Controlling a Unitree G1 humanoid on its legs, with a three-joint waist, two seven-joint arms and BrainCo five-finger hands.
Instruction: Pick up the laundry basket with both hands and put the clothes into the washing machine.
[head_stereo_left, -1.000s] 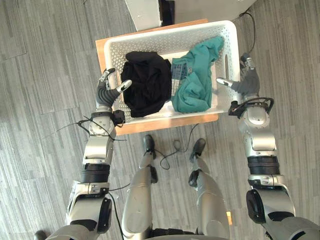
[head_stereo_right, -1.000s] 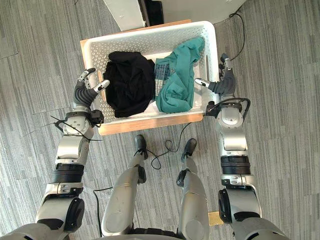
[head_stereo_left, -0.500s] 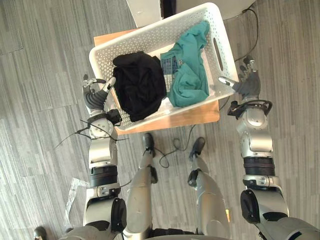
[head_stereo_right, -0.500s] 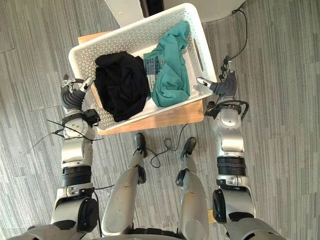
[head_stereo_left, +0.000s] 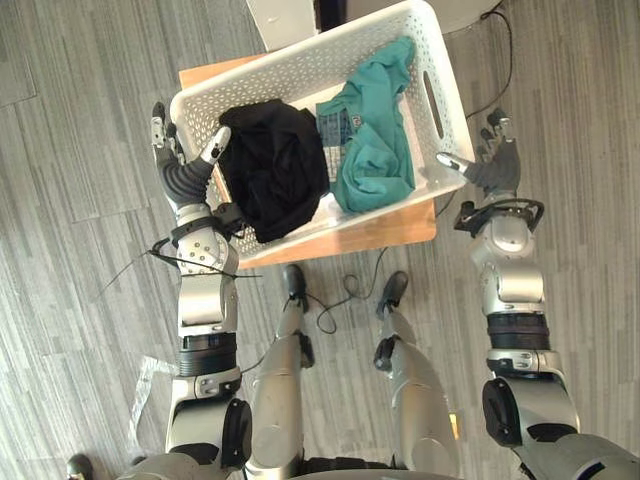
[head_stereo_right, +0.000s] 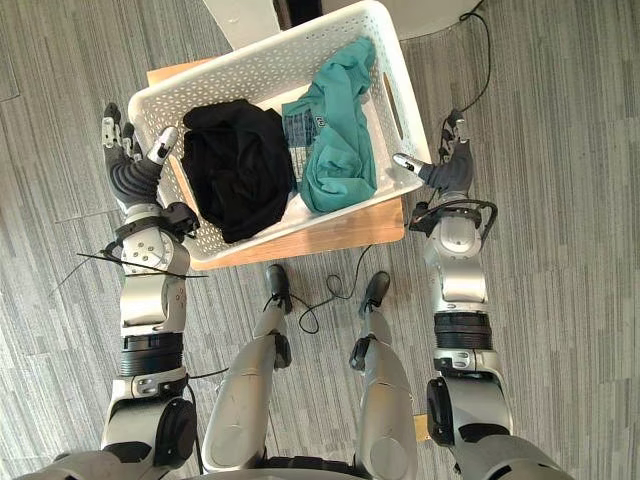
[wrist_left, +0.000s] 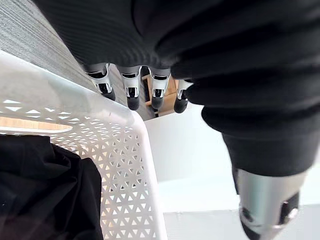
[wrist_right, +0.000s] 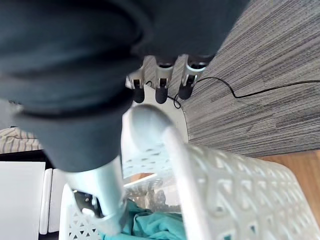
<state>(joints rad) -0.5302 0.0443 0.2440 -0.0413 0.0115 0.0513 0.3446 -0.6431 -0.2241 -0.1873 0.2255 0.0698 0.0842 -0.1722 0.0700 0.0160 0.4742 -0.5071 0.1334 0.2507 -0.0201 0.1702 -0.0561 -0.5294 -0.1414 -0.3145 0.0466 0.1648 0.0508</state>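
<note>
A white perforated laundry basket (head_stereo_left: 300, 52) lies skewed on a low wooden table (head_stereo_left: 380, 225), its right end past the table's edge. Inside it, a black garment (head_stereo_left: 272, 170) is on the left and a teal garment (head_stereo_left: 375, 140) on the right. My left hand (head_stereo_left: 180, 175) is open at the basket's left end, with straight fingers (wrist_left: 132, 97) outside the wall and the thumb over the rim (wrist_left: 140, 130). At the right end my right hand (head_stereo_left: 492, 170) is open too. Its thumb touches the wall, and its fingers (wrist_right: 161, 92) point away past the rim (wrist_right: 190, 170).
A white appliance panel (head_stereo_left: 285, 18) with a dark gap stands just beyond the basket's far side. Grey plank floor surrounds the table. A black cable (head_stereo_left: 490, 95) runs across the floor at the far right.
The basket has turned on the table, its right end swinging away from me. My left hand has moved up along the left end. The right hand has barely moved.
</note>
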